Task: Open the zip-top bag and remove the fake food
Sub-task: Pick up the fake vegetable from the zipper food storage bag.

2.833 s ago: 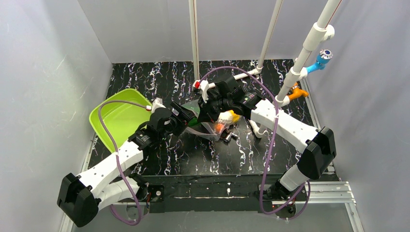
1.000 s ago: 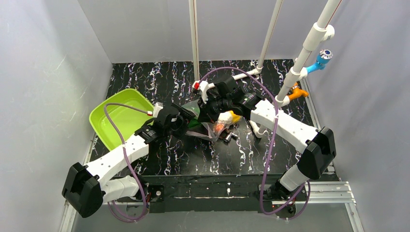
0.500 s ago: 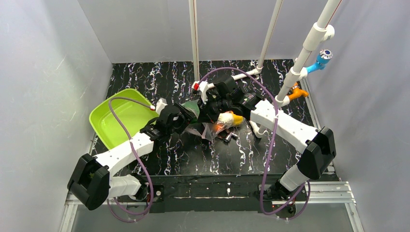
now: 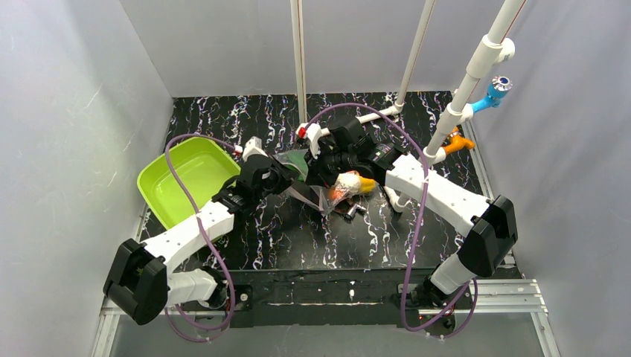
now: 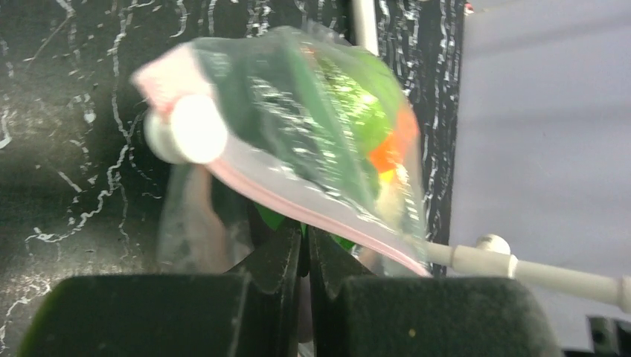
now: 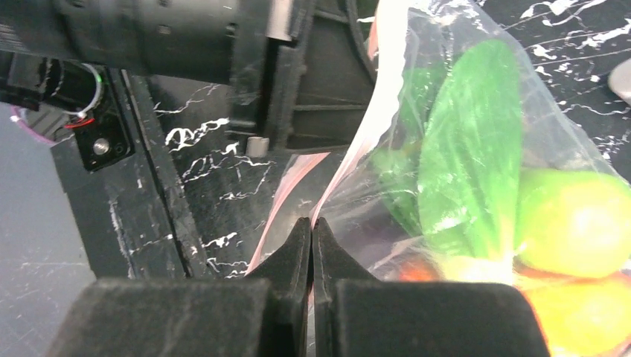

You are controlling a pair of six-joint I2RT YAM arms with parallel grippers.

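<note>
- The left tool [image 5: 303, 236] has its two fingers pressed together on the pink strip at the edge of the zip-top bag [image 5: 298, 126].
- The right tool [image 6: 311, 227] also has its fingers tight together. It pinches a thin lip of the same bag, right by the pink strip.
- The two tools are close to each other near the middle of the counter [image 4: 335, 249], with the bag between them.
- The fake food [image 4: 347, 184] is inside the bag: a leafy green piece [image 6: 465, 149], a round yellow-green fruit [image 6: 573, 223] and an orange piece [image 6: 588, 320].
- Some small dark bits [image 4: 352, 211] lie on the counter just beside the bag.
- A lime-green tray [image 4: 178, 186] sits to the left of the left arm, apart from the bag.
</note>
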